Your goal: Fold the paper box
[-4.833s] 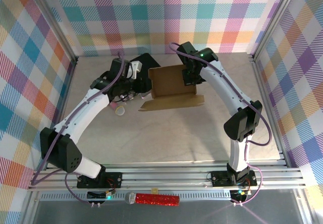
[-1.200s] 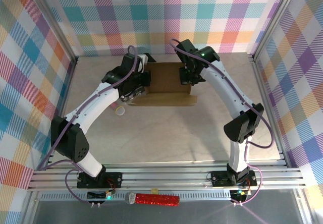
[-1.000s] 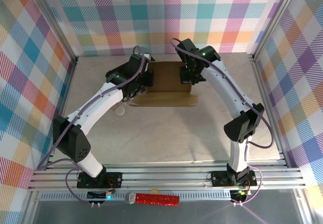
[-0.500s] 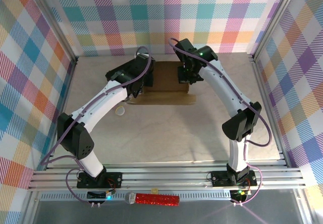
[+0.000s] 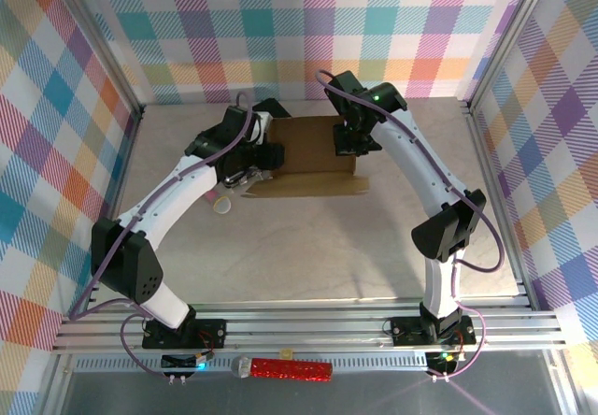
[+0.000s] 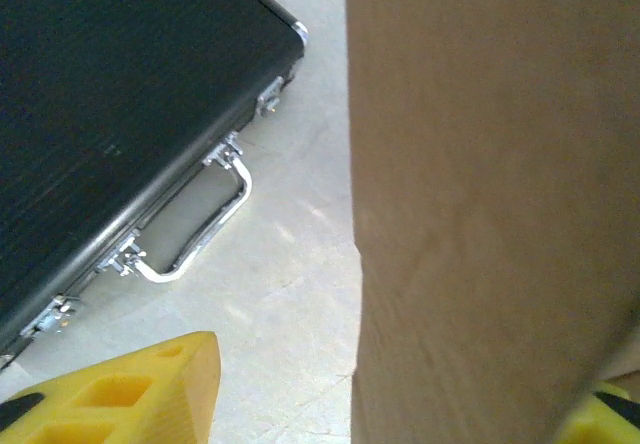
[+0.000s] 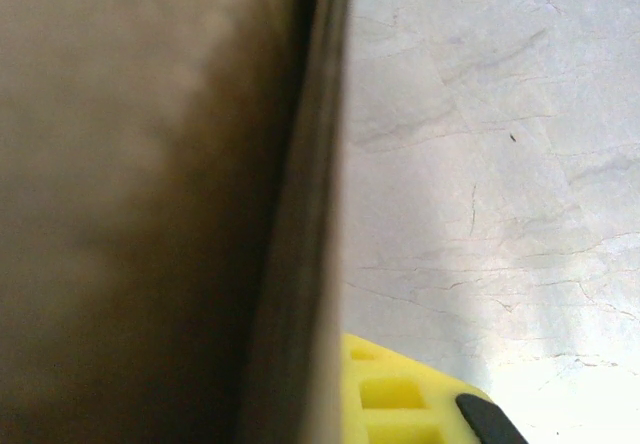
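Top view: the paper box (image 5: 313,149) is held up above the far middle of the table (image 5: 308,247), between the two arms. Its long front flap (image 5: 318,186) is lying out flat toward the bases. Both wrists are covering its left and right ends, so I can't tell whether anything is inside.

The left gripper (image 5: 263,160) is sitting at the box's left end. In its wrist view the fingers (image 6: 130,389) are standing wide, with a blurred cardboard panel running up between them. There is a clear gap to the left finger, and the right fingertip is mostly cut off by the frame corner.

The right gripper (image 5: 348,142) is sitting at the box's right wall. One yellow finger (image 7: 400,404) is showing just beside the cardboard edge and the other is hidden behind the panel. It's clamping the wall.

The black case (image 6: 110,104) is lying flat and looks closed, with its metal handle (image 6: 200,229) facing the box. In the top view the left arm is hiding most of it.

A small pale round thing (image 5: 223,206) and a pink bit (image 5: 213,193) are lying near the left arm, too small to identify.
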